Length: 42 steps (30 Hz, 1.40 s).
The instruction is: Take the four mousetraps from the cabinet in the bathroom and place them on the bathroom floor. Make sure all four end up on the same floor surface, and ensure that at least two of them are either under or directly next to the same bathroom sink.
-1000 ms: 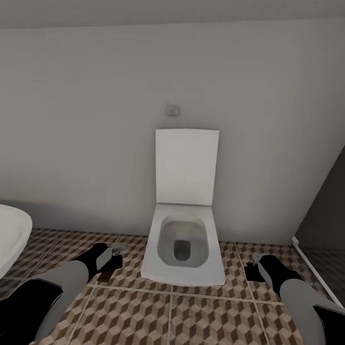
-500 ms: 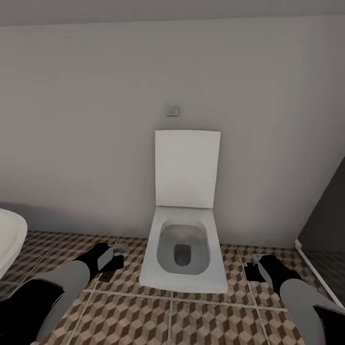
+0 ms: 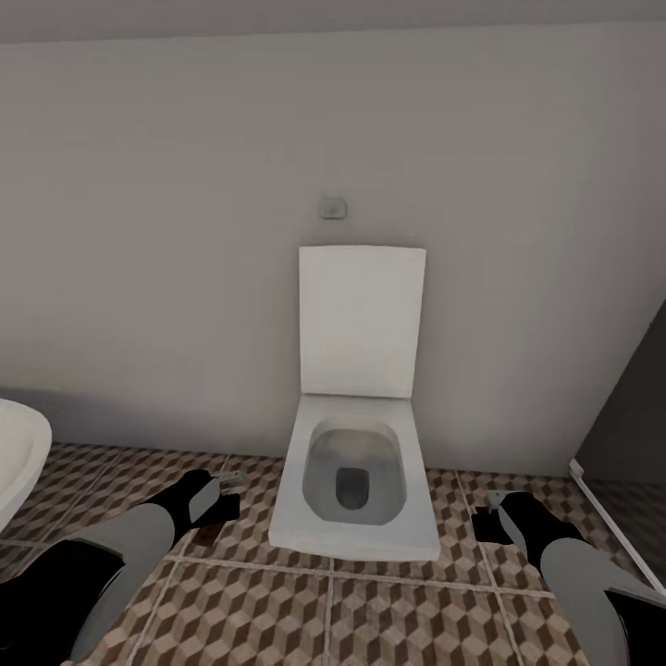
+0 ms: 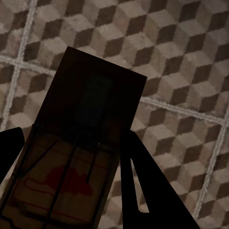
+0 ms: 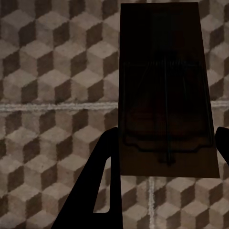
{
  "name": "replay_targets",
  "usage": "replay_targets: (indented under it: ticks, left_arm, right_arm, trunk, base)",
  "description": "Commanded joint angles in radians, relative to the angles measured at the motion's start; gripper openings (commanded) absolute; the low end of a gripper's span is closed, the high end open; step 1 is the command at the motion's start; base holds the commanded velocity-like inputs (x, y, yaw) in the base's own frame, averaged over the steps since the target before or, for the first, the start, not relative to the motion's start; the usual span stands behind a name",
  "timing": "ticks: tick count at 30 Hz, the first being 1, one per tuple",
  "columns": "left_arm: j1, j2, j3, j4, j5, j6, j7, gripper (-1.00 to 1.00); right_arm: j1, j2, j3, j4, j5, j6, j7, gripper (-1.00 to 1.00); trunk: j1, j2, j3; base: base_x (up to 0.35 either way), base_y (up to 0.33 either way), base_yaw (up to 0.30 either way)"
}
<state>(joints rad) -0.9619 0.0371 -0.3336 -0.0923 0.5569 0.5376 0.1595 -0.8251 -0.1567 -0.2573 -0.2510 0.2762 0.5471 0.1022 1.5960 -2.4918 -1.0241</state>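
At far left I see a white basin (image 3: 20,453) cut off by the frame; my left gripper (image 4: 71,157) clasps one mousetrap (image 4: 78,157), red mark visible, no legible writing. Right of the toilet (image 3: 356,481), my right gripper (image 5: 162,143) clasps a second mousetrap (image 5: 164,90), too shadowed to read, above the bathroom floor (image 3: 370,610).

open toilet (image 3: 356,481) blocking centre floor, bare tiled floor (image 3: 324,601) each side, sink (image 3: 18,458) far left

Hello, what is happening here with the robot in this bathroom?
The robot faces a white toilet with its lid up, both arms held low over the patterned floor. Each pincer holds a mousetrap: the left pincer grips one, and the right pincer grips another. Both traps hang above the tiles. A white basin edge shows at far left.
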Motion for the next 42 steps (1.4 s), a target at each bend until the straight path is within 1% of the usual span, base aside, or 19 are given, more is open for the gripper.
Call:
replay_targets:
  ticks: [1,5,6,13,15,18,20,21,24,42]
  left_arm:
    - [0.0,0.001,-0.005,-0.003,0.011,0.005,0.005,-1.0]
    - [0.0,0.001,-0.005,-0.003,0.011,0.005,0.006,-1.0]
    - [0.0,0.001,-0.005,-0.003,0.011,0.005,0.006,-1.0]
    - [0.0,0.001,-0.005,-0.002,0.012,0.008,0.006,-1.0]
    - [0.0,0.0,-0.005,-0.002,0.012,0.008,0.005,-1.0]
    - [0.0,0.001,-0.005,-0.002,0.012,0.008,0.004,-1.0]
    - [0.0,0.003,-0.006,-0.003,0.011,0.008,0.004,-1.0]
    - [0.0,0.004,-0.005,-0.004,0.011,0.008,0.003,-1.0]
    - [0.0,0.003,-0.006,-0.008,0.011,0.008,0.003,-1.0]
    - [0.0,0.0,-0.007,-0.014,0.01,0.008,0.004,-1.0]
  right_arm:
    - [0.0,0.0,-0.007,-0.002,0.009,0.005,0.01,-1.0]
    - [0.0,0.001,-0.007,-0.002,0.009,0.005,0.01,-1.0]
    - [0.0,0.002,-0.007,-0.002,0.009,0.005,0.01,-1.0]
    - [0.0,0.003,-0.007,0.0,0.009,0.007,0.006,-1.0]
    - [0.0,0.013,-0.007,0.005,0.01,0.012,-0.004,-1.0]
    - [0.0,0.027,-0.007,0.009,0.007,0.014,-0.032,-1.0]
    - [0.0,0.032,-0.008,0.01,0.003,0.014,-0.072,-1.0]
    - [0.0,0.034,-0.009,0.012,-0.001,0.014,-0.106,-1.0]
    - [0.0,0.035,-0.009,0.023,-0.002,0.014,-0.126,-1.0]
    - [0.0,0.036,-0.008,0.035,0.009,0.007,-0.134,-1.0]
  trunk:
    - [0.0,0.0,-0.001]
    - [0.0,0.0,-0.001]
    - [0.004,-0.007,-0.004]
    - [0.007,-0.01,-0.031]
    - [0.008,-0.01,-0.039]
    - [0.009,-0.011,-0.05]
    - [0.01,-0.011,-0.058]
    - [0.011,-0.012,-0.062]
    - [0.012,-0.012,-0.074]
    - [0.02,-0.017,-0.143]
  base:
    - [0.0,0.0,0.0]
    - [0.0,0.0,0.0]
    - [0.0,0.0,0.0]
    - [0.0,0.0,0.0]
    - [0.0,0.0,0.0]
    - [0.0,0.0,0.0]
    - [0.0,0.0,0.0]
    - [0.0,0.0,0.0]
    - [0.0,0.0,0.0]
    - [0.0,0.0,0.0]
